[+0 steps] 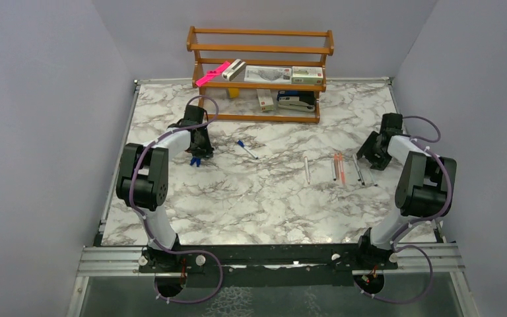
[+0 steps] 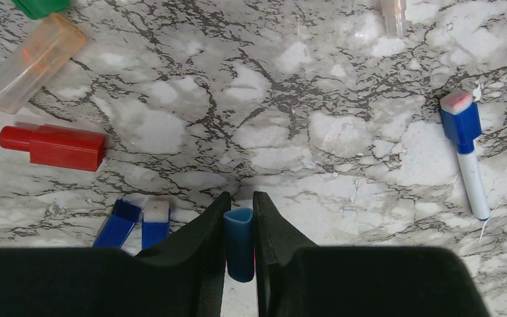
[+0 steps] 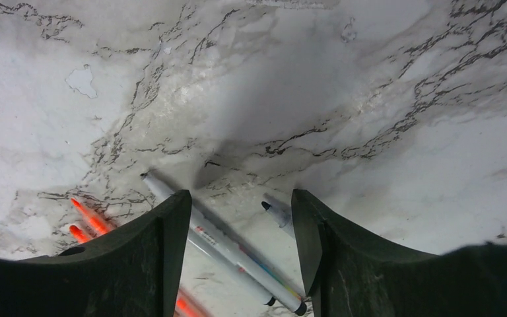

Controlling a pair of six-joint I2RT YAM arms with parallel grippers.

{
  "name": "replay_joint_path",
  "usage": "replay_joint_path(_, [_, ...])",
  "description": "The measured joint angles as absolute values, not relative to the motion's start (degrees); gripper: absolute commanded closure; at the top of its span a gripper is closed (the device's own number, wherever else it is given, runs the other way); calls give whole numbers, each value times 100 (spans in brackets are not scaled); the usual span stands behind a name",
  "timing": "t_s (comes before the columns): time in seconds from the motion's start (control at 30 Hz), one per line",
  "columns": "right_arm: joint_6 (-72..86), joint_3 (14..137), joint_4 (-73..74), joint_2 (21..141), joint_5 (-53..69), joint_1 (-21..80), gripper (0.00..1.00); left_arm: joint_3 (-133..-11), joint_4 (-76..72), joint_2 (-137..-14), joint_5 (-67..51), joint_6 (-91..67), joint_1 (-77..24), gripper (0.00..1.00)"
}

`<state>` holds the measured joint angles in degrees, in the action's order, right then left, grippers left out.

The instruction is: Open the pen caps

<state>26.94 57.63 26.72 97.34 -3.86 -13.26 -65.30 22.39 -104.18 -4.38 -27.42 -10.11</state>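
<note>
- Blue plastic fills the gap between the left fingers point(image 2: 201, 244): they are closed tight on a blue cap point(image 2: 239, 241), its open mouth facing away from the wrist, over the table point(image 2: 290, 99).
- Loose caps lie to the left of those fingers. Two more blue caps point(image 2: 155, 221) are just beside them, a red cap point(image 2: 56, 146) is farther out, and an orange-tinted cap point(image 2: 30, 63) is beyond that.
- The blue-ended pen point(image 2: 467, 155) lies well to the right of the left fingers. Its long axis runs roughly away from the wrist, with the blue end far and the white barrel near. That end looks like a cap not yet pulled, though I cannot be sure.
- In the top view this pen lies between the two arms but much nearer the left one.
- The right fingers point(image 3: 165, 251) are spread open and grip nothing. A white-barrelled pen point(image 3: 228, 254) lies slantwise on the table between them, and orange pens point(image 3: 89, 221) lie to their left. Their tips look bare.
- My judgement is that the held cap belongs with the pile on the left. After that the left arm must swing right, and its fingers would already close across that pen's axis.
</note>
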Motion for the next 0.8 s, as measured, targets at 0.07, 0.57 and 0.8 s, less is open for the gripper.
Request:
replay_joint_path(0.07, [2698, 5697, 2626, 9743, -338, -1332, 42, -6530, 2235, -10420, -451, -2738, -1011, 76])
replay_joint_path(0.57, [2724, 5111, 2032, 9332, 252, -1389, 42, -6530, 2340, -10348, -401, -2692, -1007, 69])
replay_joint_path(0.8, [2729, 4831, 1940, 9096, 663, -1389, 42, -6528, 2547, -9483, -362, -2685, -1007, 61])
